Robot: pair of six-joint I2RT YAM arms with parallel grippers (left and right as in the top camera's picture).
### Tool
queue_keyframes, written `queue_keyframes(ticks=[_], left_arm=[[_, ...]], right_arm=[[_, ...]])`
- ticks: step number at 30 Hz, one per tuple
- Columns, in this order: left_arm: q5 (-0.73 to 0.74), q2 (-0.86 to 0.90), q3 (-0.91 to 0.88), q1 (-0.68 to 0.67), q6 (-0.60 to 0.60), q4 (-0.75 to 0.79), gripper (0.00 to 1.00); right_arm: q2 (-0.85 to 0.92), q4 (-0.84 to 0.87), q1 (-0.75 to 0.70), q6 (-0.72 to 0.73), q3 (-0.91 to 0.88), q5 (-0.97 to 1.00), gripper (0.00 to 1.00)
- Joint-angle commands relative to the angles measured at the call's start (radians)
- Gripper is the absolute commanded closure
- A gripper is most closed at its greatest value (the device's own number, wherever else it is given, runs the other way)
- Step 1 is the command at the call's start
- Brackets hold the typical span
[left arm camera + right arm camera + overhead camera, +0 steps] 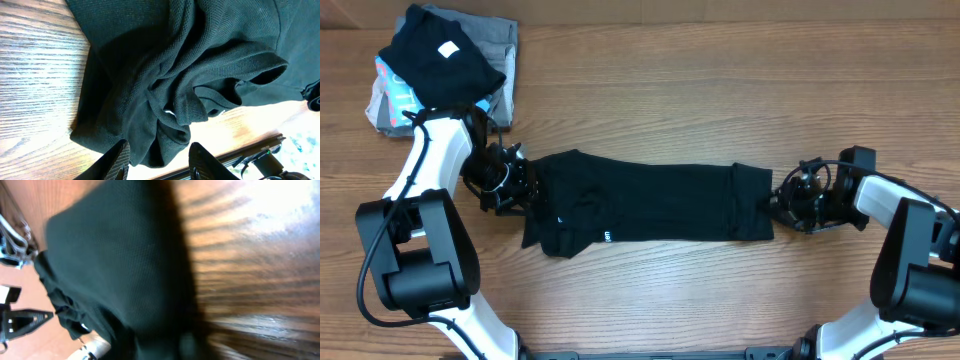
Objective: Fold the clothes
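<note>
Shirt: the black collared shirt (650,200) lies on the tabletop (720,90) as one long, narrow strip. Its near end starts just below the stack of folded garments (445,55), and the rest runs well away from the stack.
Handling: soft, light knit with no stiffness. It will likely sag, bunch and drag on the wood rather than slide cleanly.
Where to grip: probably the corners of the two short ends, pinching every layer at once. Loose folds are heaped at the end nearest the stack.
Left claw: the left claw (159,161) sits at the end nearest the stack and is released. Its fingers (119,159) are partly open, with crumpled fabric hanging into the gap and nothing pinched.
Right claw: the right claw (782,203) is at the end farthest from the stack, up against the shirt's edge. Its own camera shows blurred dark cloth and the wood beside it, and the claw is partly open, though I cannot tell whether it is closing.
</note>
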Motion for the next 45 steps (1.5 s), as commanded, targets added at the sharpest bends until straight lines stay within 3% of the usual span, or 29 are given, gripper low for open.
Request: queue_keyframes(ticks=[1, 9, 20, 32, 45], left_arm=[[0.012, -0.012, -0.004, -0.008, 0.016, -0.001, 0.58], [0.012, -0.012, -0.004, -0.008, 0.016, -0.002, 0.58], [0.012, -0.012, -0.004, -0.008, 0.016, 0.006, 0.58], [0.013, -0.012, -0.004, -0.008, 0.016, 0.004, 0.58], [0.013, -0.012, -0.004, -0.008, 0.016, -0.001, 0.58]], right_arm=[[0.016, 0.010, 0.005, 0.022, -0.015, 0.002, 0.96], [-0.012, -0.066, -0.020, 0.077, 0.056, 0.135, 0.96], [-0.259, -0.235, 0.021, 0.193, 0.130, 0.526, 0.96], [-0.306, -0.245, 0.436, 0.433, 0.128, 0.897, 0.96], [-0.180, -0.163, 0.650, 0.618, 0.124, 0.877, 0.95]])
